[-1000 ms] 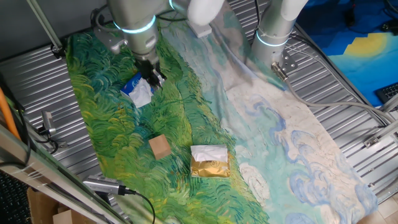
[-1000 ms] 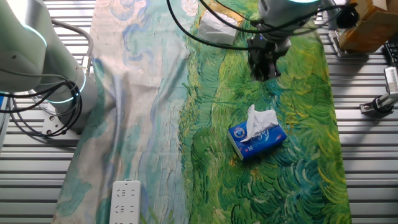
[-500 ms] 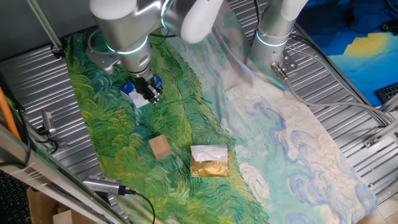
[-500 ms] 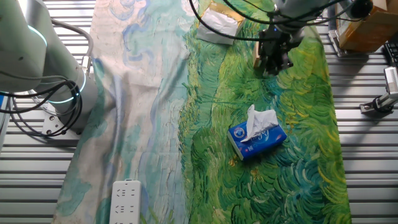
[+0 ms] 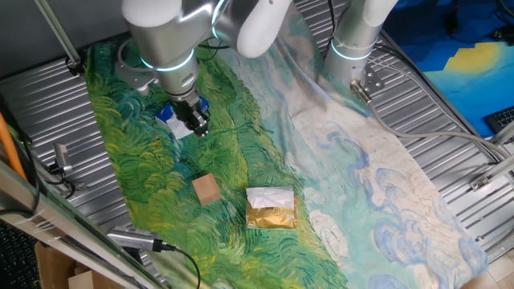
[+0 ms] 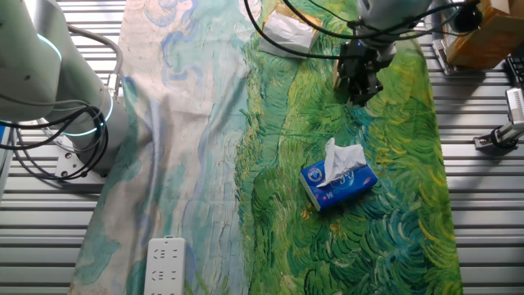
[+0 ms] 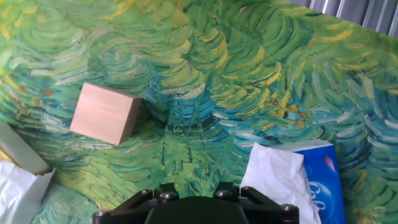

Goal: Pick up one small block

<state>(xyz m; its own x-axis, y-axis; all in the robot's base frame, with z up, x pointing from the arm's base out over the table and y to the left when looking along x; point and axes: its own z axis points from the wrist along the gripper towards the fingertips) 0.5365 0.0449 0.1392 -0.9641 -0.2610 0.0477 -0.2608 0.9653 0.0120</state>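
Over the green painted cloth [image 5: 136, 160], the gripper [image 5: 197, 126] hangs just beside a blue tissue pack [image 5: 173, 114]; its fingers are partly open. Nearer, the small block [image 5: 206, 189] rests untouched, with a gold foil packet [image 5: 271, 209] to its right

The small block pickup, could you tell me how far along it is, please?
Nothing is done yet: the block sits untouched on the cloth, beside the gold packet. In hand: the gripper hangs empty above the cloth near the tissue pack, and the hand view shows the block ahead, off to one side. The jaws are partly open. Left: centre over it, descend, grasp, lift.
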